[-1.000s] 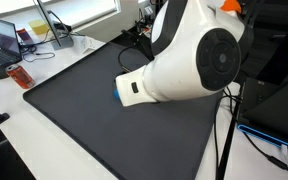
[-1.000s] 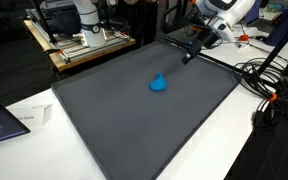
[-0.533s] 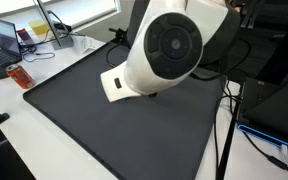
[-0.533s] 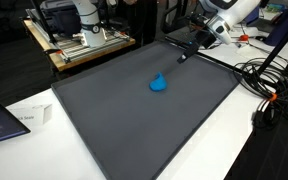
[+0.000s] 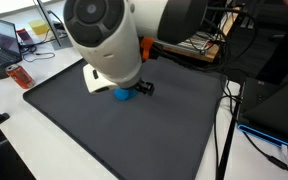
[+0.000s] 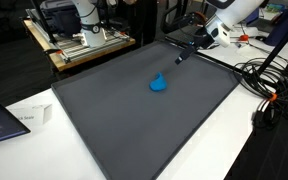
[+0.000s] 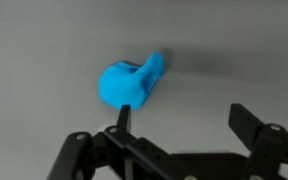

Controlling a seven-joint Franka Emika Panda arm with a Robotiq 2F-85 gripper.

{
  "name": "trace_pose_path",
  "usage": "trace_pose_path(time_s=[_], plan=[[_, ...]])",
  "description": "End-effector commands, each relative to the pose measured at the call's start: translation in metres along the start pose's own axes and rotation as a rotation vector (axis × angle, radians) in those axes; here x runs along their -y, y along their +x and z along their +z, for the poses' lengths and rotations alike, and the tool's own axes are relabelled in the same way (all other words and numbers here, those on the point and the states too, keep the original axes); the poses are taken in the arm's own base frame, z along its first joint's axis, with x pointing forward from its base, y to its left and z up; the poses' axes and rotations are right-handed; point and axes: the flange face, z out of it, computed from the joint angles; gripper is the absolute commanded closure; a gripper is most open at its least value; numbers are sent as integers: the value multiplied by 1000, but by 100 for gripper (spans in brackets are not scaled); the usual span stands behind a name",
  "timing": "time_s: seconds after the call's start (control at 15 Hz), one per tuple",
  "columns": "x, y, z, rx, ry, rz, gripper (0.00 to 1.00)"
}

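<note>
Gripper point(image 7: 181, 125) stands fully open and empty, its fingers point(image 7: 123, 118) spread wide with nothing between them. Below and ahead of it the blue piece point(image 7: 129, 83) lies on the dark mat point(image 6: 104, 120), apart from the fingertips. In the wrist view it sits off-centre, in line with one finger rather than with the gap. In an exterior view the gripper point(image 6: 180, 57) hangs over the mat, near the blue piece point(image 6: 159, 84).

For a good grasp, I judge the wrist should first be centred so the blue piece falls midway between the fingers, then lowered straight, closing across the rounded body rather than the protruding stub. It looks small and light, so a finger landing on it could push it away.
</note>
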Motion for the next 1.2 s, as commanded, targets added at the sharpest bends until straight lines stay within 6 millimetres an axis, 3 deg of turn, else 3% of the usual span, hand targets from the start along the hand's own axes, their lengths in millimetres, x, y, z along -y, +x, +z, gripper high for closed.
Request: trace_pose_path(time_s=[0.0,0.6,1.13], plan=[[-27,0,-7,-12,157,19,0],[-79,4,-5,-97,306,75,0],[-123,-28,15,-134,348,84,0]])
